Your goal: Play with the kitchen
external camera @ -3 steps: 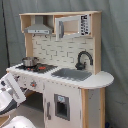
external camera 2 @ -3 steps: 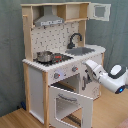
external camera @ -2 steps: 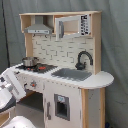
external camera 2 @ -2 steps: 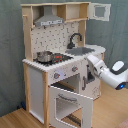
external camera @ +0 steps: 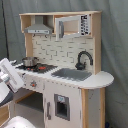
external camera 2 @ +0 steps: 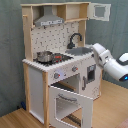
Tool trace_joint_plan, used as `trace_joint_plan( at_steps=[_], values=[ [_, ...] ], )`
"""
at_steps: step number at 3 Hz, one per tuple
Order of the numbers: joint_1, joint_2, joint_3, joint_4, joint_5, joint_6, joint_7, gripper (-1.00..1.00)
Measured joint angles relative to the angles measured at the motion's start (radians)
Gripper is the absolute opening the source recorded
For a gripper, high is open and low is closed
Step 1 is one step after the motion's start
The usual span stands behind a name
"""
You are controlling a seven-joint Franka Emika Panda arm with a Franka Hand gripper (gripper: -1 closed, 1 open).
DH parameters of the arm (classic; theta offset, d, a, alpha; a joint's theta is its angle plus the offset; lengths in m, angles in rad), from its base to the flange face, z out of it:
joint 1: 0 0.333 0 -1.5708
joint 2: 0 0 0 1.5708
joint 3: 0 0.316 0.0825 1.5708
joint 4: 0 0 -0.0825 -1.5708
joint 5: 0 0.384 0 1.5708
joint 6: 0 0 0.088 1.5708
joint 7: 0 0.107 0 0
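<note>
The kitchen (external camera: 62, 70) stands on the floor against a grey curtain (external camera: 115, 45), seen in both exterior views: pale wood frame, white panels, grey hood (external camera: 38, 27), black faucet (external camera: 83, 59) over a sink (external camera: 71, 74), and a small metal pot (external camera: 29, 61) on the stove (external camera: 40, 67). In the second exterior view the oven door (external camera 2: 71, 102) stands swung open sideways, with the knobs (external camera 2: 56, 75) above it on the front panel.

Handling assessment: the unit as a whole looks rigid, bulky and too heavy to shift; it should be treated as fixed furniture. The workable parts are small: knobs to turn, doors to swing on hinges, the faucet, the pot. Hinges and the upper cupboard door (external camera 2: 100, 11) are likely light and could be strained by a hard push. Painted panels look smooth and may be slippery; handles and knob rims offer the best hold. The pot is probably light and free to slide.

Position: in the second exterior view the arm (external camera 2: 107, 60) reaches in from the second exterior view's right, its forward end close against the counter end by the sink; whether it touches cannot be confirmed. In the first exterior view the arm shows at the first exterior view's left, beside the stove end.

Gripper: the fingers are spread open
</note>
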Motion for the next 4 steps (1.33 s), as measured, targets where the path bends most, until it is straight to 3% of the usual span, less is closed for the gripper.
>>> trace_joint_plan(
  at_steps=[2, 4],
  values=[
    [0.095, -0.003, -0.103, 0.017, 0.032, -0.117, -0.146, 1.0],
    [0.182, -0.005, -0.162, 0.079, 0.07, -0.273, -0.3, 1.0]
  ],
)
